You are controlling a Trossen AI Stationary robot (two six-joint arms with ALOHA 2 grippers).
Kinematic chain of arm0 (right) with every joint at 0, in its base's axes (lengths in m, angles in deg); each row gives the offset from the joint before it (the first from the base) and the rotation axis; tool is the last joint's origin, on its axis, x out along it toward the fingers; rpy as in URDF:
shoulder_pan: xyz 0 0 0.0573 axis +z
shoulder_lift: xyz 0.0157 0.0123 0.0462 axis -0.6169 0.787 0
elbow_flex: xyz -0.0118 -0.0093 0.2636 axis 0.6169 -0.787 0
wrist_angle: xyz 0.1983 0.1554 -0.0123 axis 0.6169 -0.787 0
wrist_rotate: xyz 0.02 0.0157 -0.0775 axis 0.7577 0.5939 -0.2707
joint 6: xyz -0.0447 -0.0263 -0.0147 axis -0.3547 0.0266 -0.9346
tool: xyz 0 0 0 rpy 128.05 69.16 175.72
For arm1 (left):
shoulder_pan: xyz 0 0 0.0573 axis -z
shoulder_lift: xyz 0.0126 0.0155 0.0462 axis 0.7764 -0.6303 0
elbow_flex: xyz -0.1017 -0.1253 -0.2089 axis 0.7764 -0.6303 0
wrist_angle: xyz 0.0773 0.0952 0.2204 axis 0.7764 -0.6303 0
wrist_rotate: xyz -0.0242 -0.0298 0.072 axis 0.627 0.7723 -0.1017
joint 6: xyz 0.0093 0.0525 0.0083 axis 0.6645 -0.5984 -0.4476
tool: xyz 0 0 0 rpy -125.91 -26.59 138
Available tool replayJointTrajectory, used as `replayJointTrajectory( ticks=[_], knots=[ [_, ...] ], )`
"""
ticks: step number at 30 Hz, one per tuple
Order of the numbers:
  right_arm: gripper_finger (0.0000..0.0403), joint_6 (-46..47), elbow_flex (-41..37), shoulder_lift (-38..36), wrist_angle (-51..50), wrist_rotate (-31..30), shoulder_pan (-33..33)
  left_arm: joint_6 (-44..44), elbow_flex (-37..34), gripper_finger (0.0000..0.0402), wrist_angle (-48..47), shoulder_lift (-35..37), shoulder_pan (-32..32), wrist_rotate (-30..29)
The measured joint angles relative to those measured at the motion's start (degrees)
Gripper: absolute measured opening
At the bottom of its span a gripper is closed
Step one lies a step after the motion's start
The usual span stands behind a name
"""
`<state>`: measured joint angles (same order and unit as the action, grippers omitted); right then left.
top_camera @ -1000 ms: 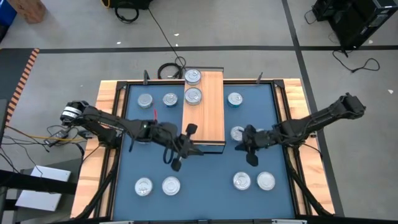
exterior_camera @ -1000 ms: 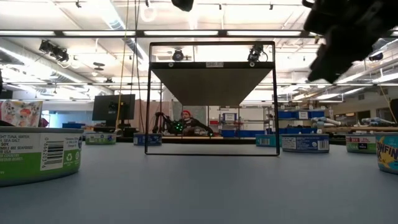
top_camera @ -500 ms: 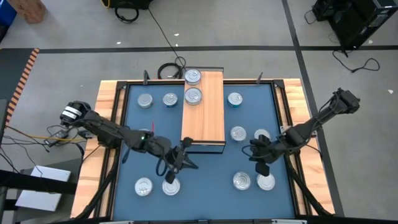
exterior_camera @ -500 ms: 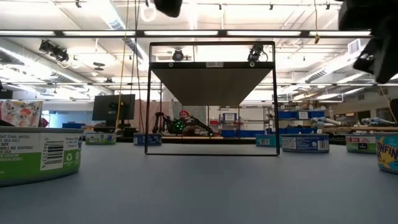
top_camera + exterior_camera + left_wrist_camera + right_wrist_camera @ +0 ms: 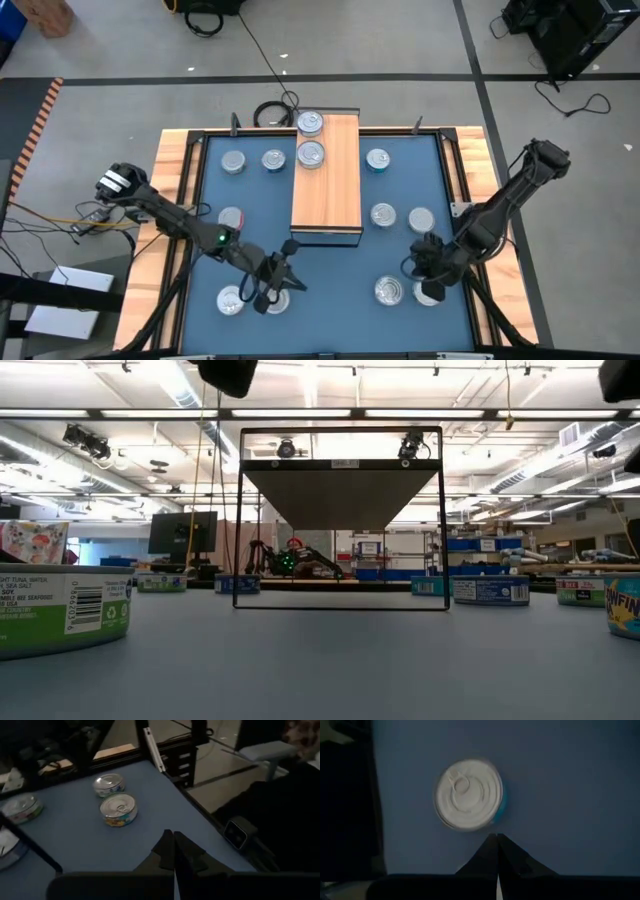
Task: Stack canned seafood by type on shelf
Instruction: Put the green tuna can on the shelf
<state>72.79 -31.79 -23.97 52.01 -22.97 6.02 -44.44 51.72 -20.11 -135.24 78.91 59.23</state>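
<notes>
The shelf (image 5: 326, 180) is a wood-topped block at the middle far side of the blue mat, with two tins (image 5: 311, 123) (image 5: 311, 154) on its far end. Several more tins lie on the mat. My left gripper (image 5: 292, 276) hovers shut over the near left pair of tins (image 5: 231, 299), partly covering one of them (image 5: 275, 303). My right gripper (image 5: 430, 280) hovers shut over the near right pair (image 5: 389, 291), pointing steeply down. In the right wrist view a teal-sided tin (image 5: 469, 795) lies just beyond the shut fingertips (image 5: 497, 841). Neither gripper holds anything.
Other tins rest on the mat left of the shelf (image 5: 233, 161) (image 5: 273, 159) (image 5: 231, 217) and right of it (image 5: 377, 159) (image 5: 383, 214) (image 5: 421, 219). A black frame rail (image 5: 453, 170) borders the mat. The low view shows a green-labelled tin (image 5: 60, 610) close by on the left.
My left gripper has swung from beside the shelf's near end toward the near edge and sunk a little. My right gripper has swung from beside the tins right of the shelf toward the near right corner, tipping more steeply down. Both stayed shut. No tin has moved.
</notes>
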Motion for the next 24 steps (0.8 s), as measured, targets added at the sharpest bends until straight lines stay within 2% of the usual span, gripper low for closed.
replayJointTrajectory(
  ticks=[5,12,16,24],
  knots=[
    [0.0008,0.72,0.00,4.54,-0.05,4.35,1.83,0.94,0.00,0.0001,2.49,0.00,0.97,-5.83],
    [0.0008,1.38,0.34,8.12,-0.48,8.43,4.64,0.66,0.00,0.0001,4.76,0.00,1.08,-10.03],
    [0.0010,1.51,2.58,9.49,-3.30,8.05,6.82,0.64,0.00,0.0001,4.59,0.00,1.02,-12.48],
    [0.0014,0.66,5.83,14.07,-4.61,4.58,12.97,0.62,0.00,0.0001,6.71,-0.98,1.29,-12.71]
  ],
)
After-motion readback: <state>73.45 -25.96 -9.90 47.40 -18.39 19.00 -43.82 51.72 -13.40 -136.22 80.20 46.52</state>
